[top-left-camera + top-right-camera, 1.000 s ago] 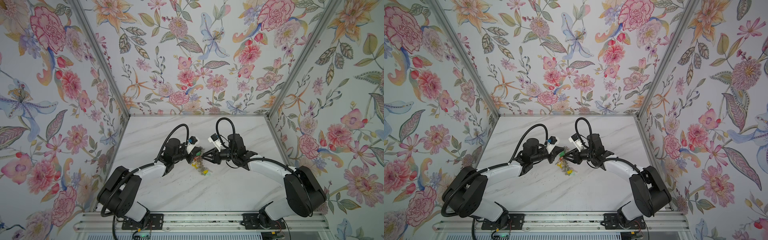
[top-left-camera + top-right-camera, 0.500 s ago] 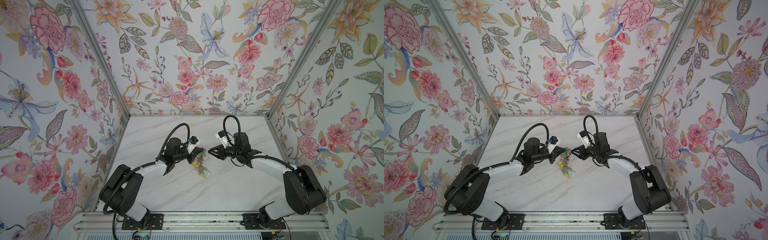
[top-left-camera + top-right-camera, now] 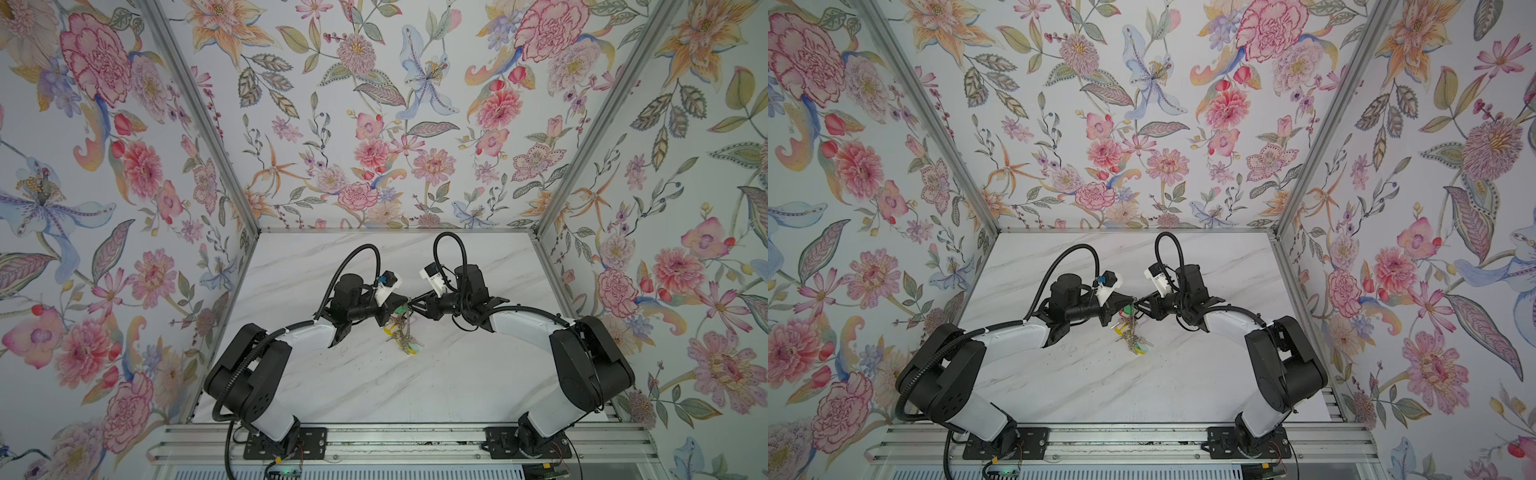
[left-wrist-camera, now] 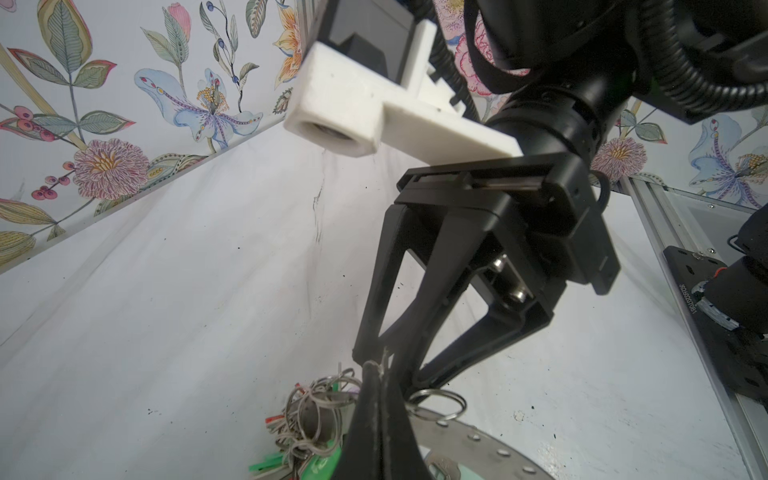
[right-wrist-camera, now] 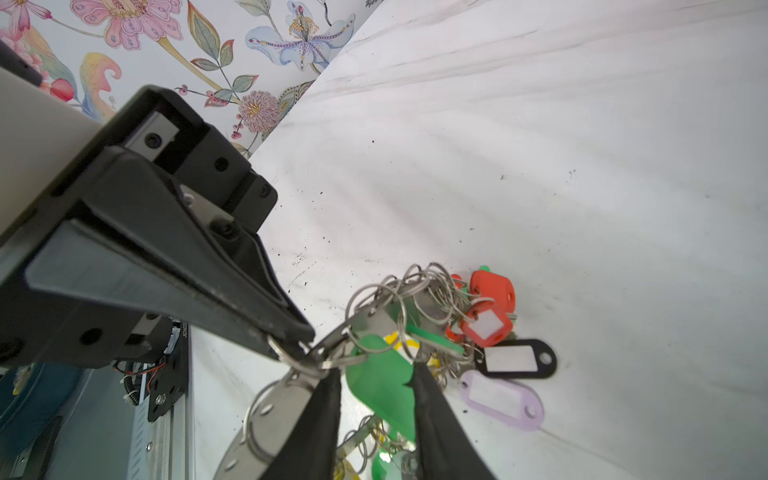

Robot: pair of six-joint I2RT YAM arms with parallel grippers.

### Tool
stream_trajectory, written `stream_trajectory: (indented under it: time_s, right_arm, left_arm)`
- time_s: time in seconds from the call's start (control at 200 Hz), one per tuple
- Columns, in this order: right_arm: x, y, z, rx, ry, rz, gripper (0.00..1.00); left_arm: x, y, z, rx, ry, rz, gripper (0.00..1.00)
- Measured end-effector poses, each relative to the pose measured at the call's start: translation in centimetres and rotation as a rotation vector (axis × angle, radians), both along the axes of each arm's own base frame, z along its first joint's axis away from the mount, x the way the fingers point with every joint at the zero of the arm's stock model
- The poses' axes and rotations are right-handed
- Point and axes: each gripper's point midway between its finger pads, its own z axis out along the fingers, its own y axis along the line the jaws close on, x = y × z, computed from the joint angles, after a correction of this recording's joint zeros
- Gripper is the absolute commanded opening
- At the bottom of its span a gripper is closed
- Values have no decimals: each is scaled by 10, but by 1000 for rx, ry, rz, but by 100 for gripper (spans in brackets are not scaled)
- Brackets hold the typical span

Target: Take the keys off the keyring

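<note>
Keyring [image 5: 278, 399] edge in left fingers [image 5: 249, 307], table [image 5: 582, 166] open

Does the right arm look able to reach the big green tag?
Probably yes: the open right gripper has the big green tag past its tips, unobstructed; the left gripper pinches a split ring.

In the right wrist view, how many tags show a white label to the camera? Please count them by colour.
red tag: 1
black tag: 1
lilac tag: 1
Total: 3

Matt grey metal keyring [image 5: 272, 401], glossy plastic tags [image 5: 486, 326].
</note>
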Motion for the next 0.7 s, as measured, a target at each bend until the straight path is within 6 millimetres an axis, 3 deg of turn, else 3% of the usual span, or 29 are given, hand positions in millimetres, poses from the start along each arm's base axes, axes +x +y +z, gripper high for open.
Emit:
stream_trajectory:
  time_s: [0.33,0.45,0.701]
  right_arm:
    - [1,4,-6,7,1,18,38]
    - [2,9,-10,14,10,38,34]
    - [-14,22,-15,20,33,109,36]
  left_arm:
    - [0,1,0,-5,12,-2,0]
    - [1,1,0,-7,16,1,0]
    - [-1,-1,5,-29,17,-16,0]
